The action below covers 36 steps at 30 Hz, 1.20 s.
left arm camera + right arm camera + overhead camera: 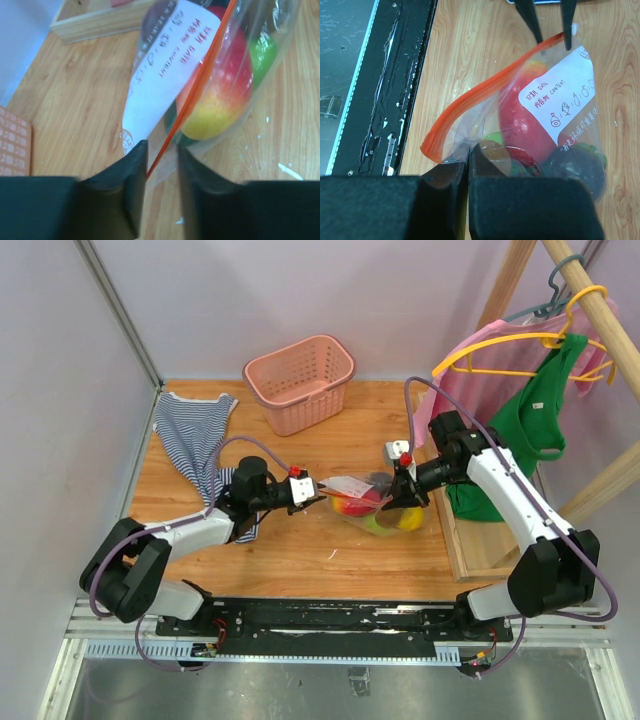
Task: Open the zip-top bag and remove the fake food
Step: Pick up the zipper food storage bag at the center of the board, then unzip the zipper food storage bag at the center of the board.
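Observation:
The zip-top bag (350, 488) is held just above the table's middle between both grippers, its orange zip strip (470, 97) closed and its white label (165, 70) facing up. Inside is the fake food (378, 512): a red-yellow fruit (225, 95), a light green one (262, 52) and a dark purple piece (575, 167). My right gripper (468, 147) is shut on the clear plastic just below the strip at one corner. My left gripper (162, 147) straddles the strip's other end with its jaws narrowed; a gap still shows and the strip touches one finger (131, 170).
A pink slotted basket (300, 380) stands at the back. A striped cloth (195, 435) lies at the left beside my left arm. At the right, a wooden rack base (470, 540) and hangers with a green garment (535, 410). A black rail (405, 75) runs along the near edge.

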Available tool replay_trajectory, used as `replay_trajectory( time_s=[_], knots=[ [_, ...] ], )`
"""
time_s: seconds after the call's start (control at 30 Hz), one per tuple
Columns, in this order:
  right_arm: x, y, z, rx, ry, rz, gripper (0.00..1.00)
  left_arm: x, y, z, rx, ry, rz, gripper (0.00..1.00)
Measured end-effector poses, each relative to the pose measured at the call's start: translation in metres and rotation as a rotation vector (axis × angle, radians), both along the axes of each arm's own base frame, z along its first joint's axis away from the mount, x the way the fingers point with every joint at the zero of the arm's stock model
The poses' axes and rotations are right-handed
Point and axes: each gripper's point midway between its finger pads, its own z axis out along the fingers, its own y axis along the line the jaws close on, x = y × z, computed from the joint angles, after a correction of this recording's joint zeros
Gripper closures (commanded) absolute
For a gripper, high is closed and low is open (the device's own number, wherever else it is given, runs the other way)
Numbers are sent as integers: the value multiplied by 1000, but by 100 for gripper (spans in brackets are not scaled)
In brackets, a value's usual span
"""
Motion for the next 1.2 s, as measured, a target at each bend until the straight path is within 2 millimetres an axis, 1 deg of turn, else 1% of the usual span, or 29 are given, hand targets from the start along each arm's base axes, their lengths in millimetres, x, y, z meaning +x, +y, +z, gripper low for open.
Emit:
replay_trajectory(
  time_s=[0.03,0.13,0.2,0.27,0.33,0.4,0.53,0.6,0.73,0.83,0.97,1.03,1.13,1.2],
  knots=[
    [0,0,-1,-2,1,-1,99,-1,-1,-3,6,13,-6,99],
    [1,-1,-1,-7,0,-2,99,-1,-3,-9,13,40,-16,100],
    [3,-1,-2,-12,-3,-8,96,-2,-3,-9,7,54,-11,100],
    [7,-2,-4,-26,-6,-27,87,-1,-1,-4,-7,62,13,100],
    [15,-4,-7,-52,-14,-63,80,-2,3,6,-32,71,42,100],
    [24,-6,-10,-80,-30,-105,73,-5,8,19,-75,90,85,100],
    [45,-10,-8,-124,-67,-195,58,-8,18,49,-186,168,193,100],
    [56,-12,-2,-139,-85,-236,48,-9,22,58,-229,216,233,100],
    [69,-12,21,-127,-145,-283,23,-14,24,59,-257,358,284,100],
    [62,-12,39,-98,-194,-283,1,-16,21,62,-257,448,294,100],
    [34,-7,82,22,-322,-219,1,-23,16,71,-270,534,277,100],
    [18,-1,96,68,-371,-167,1,-27,14,71,-271,577,268,100],
    [-2,18,99,89,-388,-82,1,-32,9,71,-270,651,252,100],
    [-3,29,94,77,-383,-56,1,-34,5,72,-268,685,240,100]
  ],
)
